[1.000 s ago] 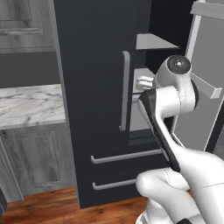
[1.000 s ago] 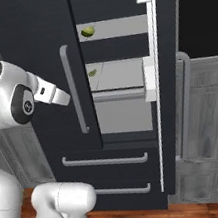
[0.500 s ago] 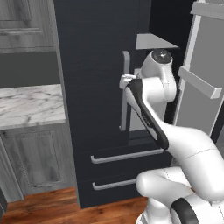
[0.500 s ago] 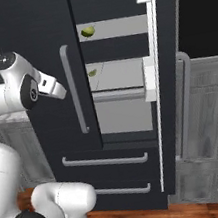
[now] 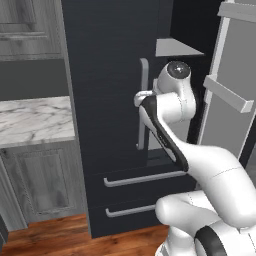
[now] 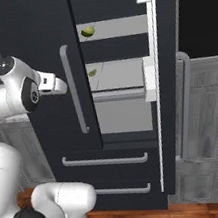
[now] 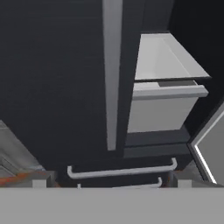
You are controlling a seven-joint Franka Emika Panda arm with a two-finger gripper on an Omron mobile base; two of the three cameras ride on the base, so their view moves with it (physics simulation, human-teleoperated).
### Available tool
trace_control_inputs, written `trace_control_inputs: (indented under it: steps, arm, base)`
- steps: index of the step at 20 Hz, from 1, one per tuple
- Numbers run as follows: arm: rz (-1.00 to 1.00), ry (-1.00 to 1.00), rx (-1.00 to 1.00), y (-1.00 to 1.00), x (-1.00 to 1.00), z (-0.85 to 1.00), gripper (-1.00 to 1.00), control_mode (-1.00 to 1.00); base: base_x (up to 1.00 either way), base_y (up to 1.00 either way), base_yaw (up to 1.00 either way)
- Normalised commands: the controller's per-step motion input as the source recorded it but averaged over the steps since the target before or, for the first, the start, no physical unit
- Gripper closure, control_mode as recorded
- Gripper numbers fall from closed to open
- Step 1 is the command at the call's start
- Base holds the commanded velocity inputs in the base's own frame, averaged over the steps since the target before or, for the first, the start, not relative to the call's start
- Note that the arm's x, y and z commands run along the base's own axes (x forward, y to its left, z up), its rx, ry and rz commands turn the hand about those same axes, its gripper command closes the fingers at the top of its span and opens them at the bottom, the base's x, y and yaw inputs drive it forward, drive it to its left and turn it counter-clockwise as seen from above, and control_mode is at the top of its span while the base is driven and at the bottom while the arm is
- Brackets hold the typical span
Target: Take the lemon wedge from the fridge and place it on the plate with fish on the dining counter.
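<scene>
The black fridge (image 6: 31, 33) stands in front of me, its left door shut and its right door (image 6: 165, 96) swung open. On the middle shelf inside lies the tiny yellow-green lemon wedge (image 6: 92, 73). My gripper (image 6: 62, 85) hangs in front of the shut left door, just left of its long grey handle (image 6: 73, 89) and left of the wedge. From the left base view the hand (image 5: 141, 97) sits against that handle (image 5: 144, 75). In the hand view the fingertips stand wide apart with nothing between them. The plate with fish and the dining counter are out of view.
A rounder yellow-green fruit (image 6: 87, 31) sits on the upper shelf. Two drawers (image 6: 105, 160) close the fridge's base. The open door's bins (image 5: 225, 95) jut out on the right. Grey cabinets (image 6: 211, 128) flank the right, and a marble-topped base cabinet (image 5: 35, 120) the left.
My arm has reached forward toward the fridge. The hand rose slightly and now sits in front of the shut door by its handle. The gripper stayed open.
</scene>
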Motion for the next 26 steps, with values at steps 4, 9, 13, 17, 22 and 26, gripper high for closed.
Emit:
trace_control_inputs:
  steps: [4,9,13,17,22,26]
  arm:
    - [0.0,-0.06,0.03,-0.27,0.29,-0.03,-1.0,-1.0]
    - [0.01,0.0,0.01,-0.24,0.49,-0.01,-1.0,-1.0]
    - [0.0,0.0,0.0,0.01,0.82,-0.01,-1.0,-1.0]
    - [0.0,0.0,0.0,0.01,0.82,-0.01,-1.0,-1.0]
    - [0.0,0.0,0.0,0.21,0.81,-0.21,-1.0,-1.0]
    - [0.0,0.0,0.0,0.21,0.82,-0.26,-1.0,-1.0]
  base:
    - [0.0,0.0,0.0]
    - [0.0,0.0,0.0]
    - [0.0,0.0,0.0]
    - [0.0,0.0,0.0]
    - [0.0,0.0,0.0]
    - [0.0,0.0,0.0]
